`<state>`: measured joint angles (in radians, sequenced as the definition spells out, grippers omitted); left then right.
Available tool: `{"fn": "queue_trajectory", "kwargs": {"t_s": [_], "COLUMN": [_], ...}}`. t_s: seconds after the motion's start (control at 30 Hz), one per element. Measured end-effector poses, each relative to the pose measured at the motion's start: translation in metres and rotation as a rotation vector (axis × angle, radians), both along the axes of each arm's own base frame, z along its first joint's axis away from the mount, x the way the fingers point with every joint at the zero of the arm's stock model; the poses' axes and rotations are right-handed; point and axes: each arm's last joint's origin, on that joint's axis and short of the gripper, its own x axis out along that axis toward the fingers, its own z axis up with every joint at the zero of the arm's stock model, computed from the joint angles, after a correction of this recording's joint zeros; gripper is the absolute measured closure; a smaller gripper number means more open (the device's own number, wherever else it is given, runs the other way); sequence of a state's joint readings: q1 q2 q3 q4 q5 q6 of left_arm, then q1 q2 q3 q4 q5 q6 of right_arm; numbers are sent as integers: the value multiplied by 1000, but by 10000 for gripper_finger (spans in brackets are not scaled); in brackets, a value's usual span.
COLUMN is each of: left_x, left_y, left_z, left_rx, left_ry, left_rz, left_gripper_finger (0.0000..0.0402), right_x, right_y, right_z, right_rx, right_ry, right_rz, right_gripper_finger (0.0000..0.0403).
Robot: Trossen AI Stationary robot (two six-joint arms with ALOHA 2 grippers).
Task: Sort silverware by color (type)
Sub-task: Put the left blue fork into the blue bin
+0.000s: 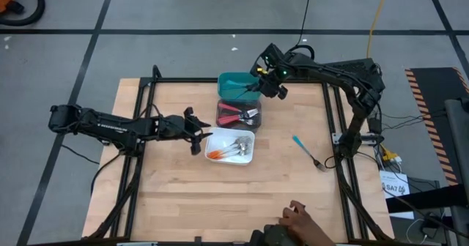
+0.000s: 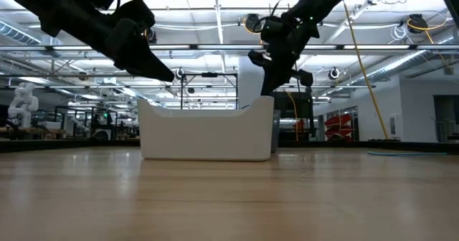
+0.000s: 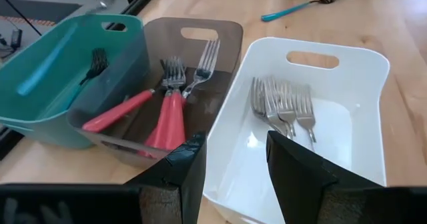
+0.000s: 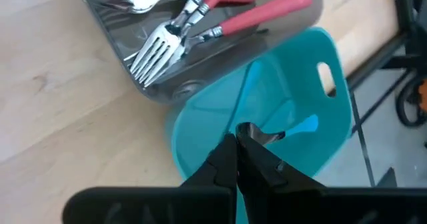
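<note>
The right arm is stretched across the far edge of the surface (image 1: 183,195), with its gripper (image 4: 238,139) held above the teal bin (image 1: 236,85). Its fingers (image 4: 223,161) are pressed together at the tips; whether the blue-handled fork (image 4: 293,127) seen just past them is gripped cannot be told. That fork lies inside the teal bin, and its head lies towards the right arm.

The left arm is held well above the surface from the left side, and its gripper (image 3: 233,164) is held at the near rim of the white bin (image 1: 249,140). Its fingers (image 3: 180,167) are spread apart with nothing between them.

In the white bin, orange-handled forks (image 1: 220,153) are laid roughly side by side, handles towards the left gripper and silver heads away from it. In the dark bin (image 1: 227,107), between the teal and white ones, red-handled forks (image 3: 163,114) are laid roughly in line with one another, heads towards the handle-slot end. One more blue-handled fork (image 1: 308,151) is left alone on the surface, well apart from the bins, on a diagonal with its head nearer the front edge. A person's hand (image 1: 300,217) is seen at the front edge.
</note>
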<state>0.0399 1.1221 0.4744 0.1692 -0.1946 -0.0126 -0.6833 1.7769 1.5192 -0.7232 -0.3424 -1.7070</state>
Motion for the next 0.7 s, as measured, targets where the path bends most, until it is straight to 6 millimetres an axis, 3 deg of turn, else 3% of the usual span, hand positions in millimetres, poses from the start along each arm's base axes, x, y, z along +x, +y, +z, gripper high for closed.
{"fn": "queue_trajectory", "kwargs": {"t_s": [0.27, 0.7], "left_x": [0, 1], "left_y": [1, 2], "left_z": [1, 2], "left_rx": [28, 31], "left_ry": [-6, -19], "left_rz": [38, 42], "left_gripper_finger": [245, 245], "right_x": [8, 8], "right_y": [-7, -8], "right_z": [-18, -18], "right_rx": [-3, 0], "right_ry": [19, 12], "right_rz": [29, 17], "right_gripper_finger": [403, 400]}}
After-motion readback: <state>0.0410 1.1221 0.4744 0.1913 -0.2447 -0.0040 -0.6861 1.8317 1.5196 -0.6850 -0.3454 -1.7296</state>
